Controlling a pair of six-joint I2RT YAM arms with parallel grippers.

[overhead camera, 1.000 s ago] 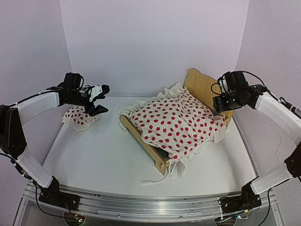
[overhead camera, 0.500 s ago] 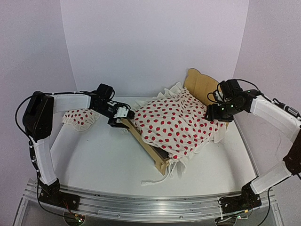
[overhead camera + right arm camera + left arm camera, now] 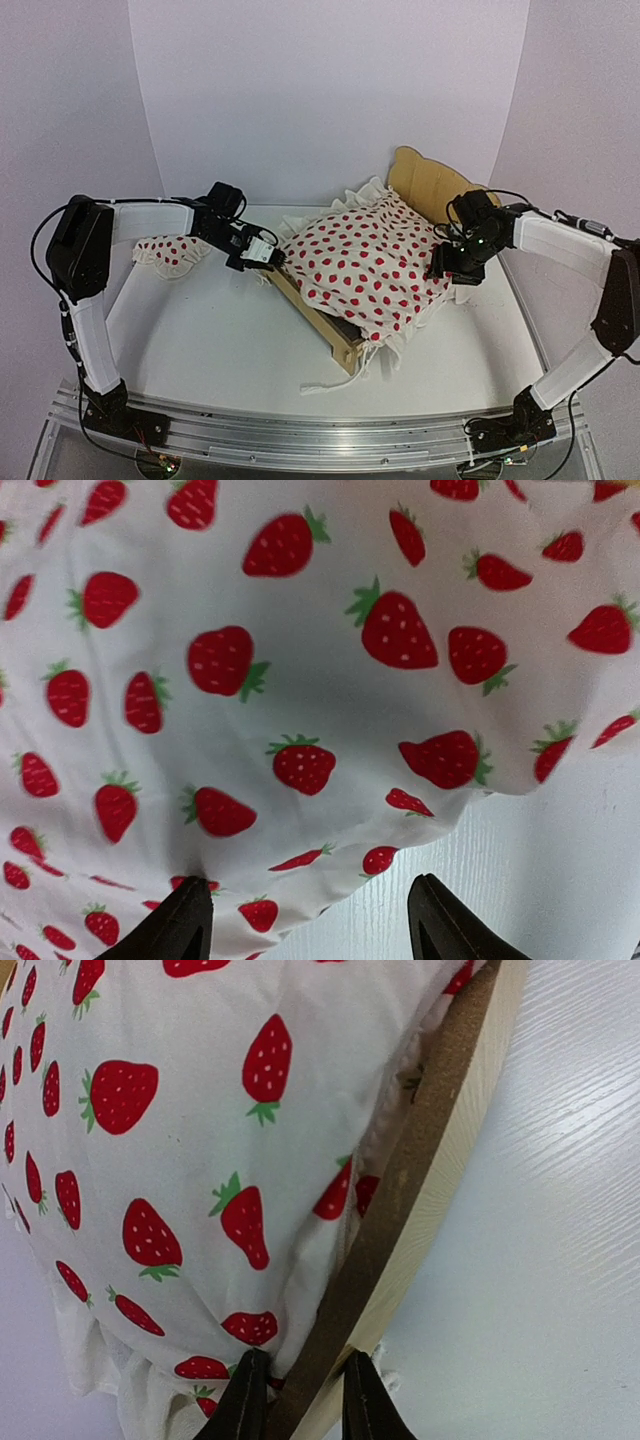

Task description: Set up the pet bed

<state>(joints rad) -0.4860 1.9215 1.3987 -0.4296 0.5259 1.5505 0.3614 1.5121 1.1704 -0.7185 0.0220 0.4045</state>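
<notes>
The pet bed [image 3: 318, 318], a light plywood frame with a wavy headboard [image 3: 424, 182], stands slantwise on the white table. A strawberry-print ruffled blanket [image 3: 370, 258] covers most of it. My left gripper [image 3: 266, 256] sits at the bed's far left corner. In the left wrist view its gripper [image 3: 303, 1400] is closing on the plywood rail [image 3: 420, 1190], with the blanket [image 3: 180, 1160] bunched against one finger. My right gripper [image 3: 452, 266] hovers at the blanket's right edge. In the right wrist view that gripper [image 3: 315, 920] is open, with the blanket's hem [image 3: 300, 660] between its fingers but not pinched.
A small matching pillow [image 3: 168, 250] lies at the left behind my left forearm. A blanket tie [image 3: 330, 384] trails onto the table [image 3: 200, 340] in front of the bed. White walls close in the back and both sides.
My left gripper swung from above the pillow to the bed's left corner and is closing on the rail. My right gripper came down and in to the blanket's right edge.
</notes>
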